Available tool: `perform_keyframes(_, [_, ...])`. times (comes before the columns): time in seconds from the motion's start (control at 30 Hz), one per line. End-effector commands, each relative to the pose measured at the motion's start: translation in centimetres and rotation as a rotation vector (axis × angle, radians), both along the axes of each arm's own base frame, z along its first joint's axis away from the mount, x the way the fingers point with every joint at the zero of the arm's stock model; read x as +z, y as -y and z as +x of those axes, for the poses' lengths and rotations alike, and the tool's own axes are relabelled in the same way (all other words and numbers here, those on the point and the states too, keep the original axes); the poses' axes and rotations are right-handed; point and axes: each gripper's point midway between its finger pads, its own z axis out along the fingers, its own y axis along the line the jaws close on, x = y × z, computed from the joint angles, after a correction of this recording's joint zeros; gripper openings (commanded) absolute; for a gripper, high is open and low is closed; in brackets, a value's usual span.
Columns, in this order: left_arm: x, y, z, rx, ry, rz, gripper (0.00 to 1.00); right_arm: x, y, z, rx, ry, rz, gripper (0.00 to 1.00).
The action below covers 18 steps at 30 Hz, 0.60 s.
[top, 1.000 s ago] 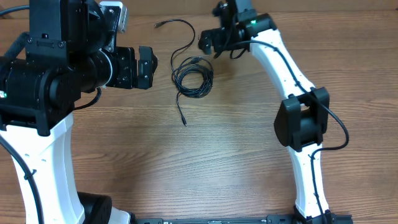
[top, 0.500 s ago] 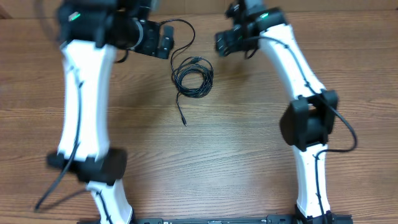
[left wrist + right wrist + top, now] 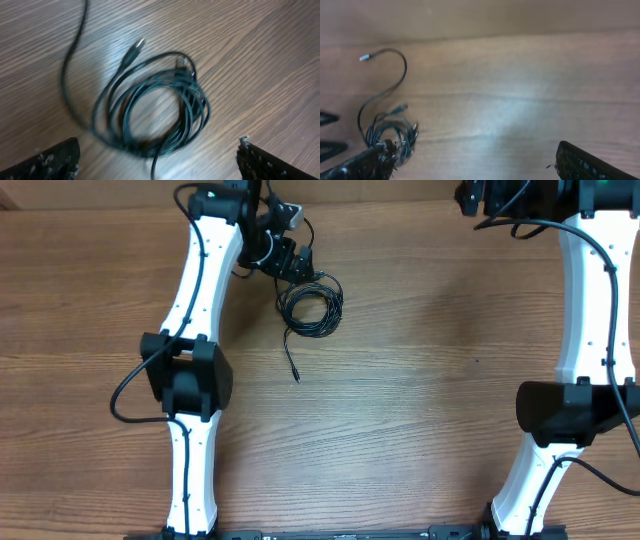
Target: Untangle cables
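Pointing nearward, tail [image 3: 290,354] of cables [image 3: 312,332]

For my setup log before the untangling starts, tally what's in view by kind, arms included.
Coiled cable bundle: 1
Robot arms, left arm and right arm: 2
Total: 3

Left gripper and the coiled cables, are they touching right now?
Apart. The left wrist view shows the left gripper open, with bare table showing between both jaws and the coiled cables.
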Motion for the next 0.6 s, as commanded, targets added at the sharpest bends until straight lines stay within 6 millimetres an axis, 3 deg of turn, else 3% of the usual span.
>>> perform_keyframes(0.0, [-1.9, 3.1, -0.2, -0.084, -0.014, -0.072, 1.00, -0.6, -0.2, -0.5, 0.015, -0.033, 0.019, 1.00])
perform_keyframes(0.3, [-5.0, 6.2, 0.7, -0.259, 0.098, -0.034, 0.97, -1.4, -0.2, -1.8, 0.015, -0.097, 0.023, 1.00])
perform_keyframes(0.57, [-8.2, 5.6, 2.5, -0.241, 0.136, 0.068, 0.97, -1.8, -0.3, -2.4, 0.015, -0.126, 0.024, 1.00])
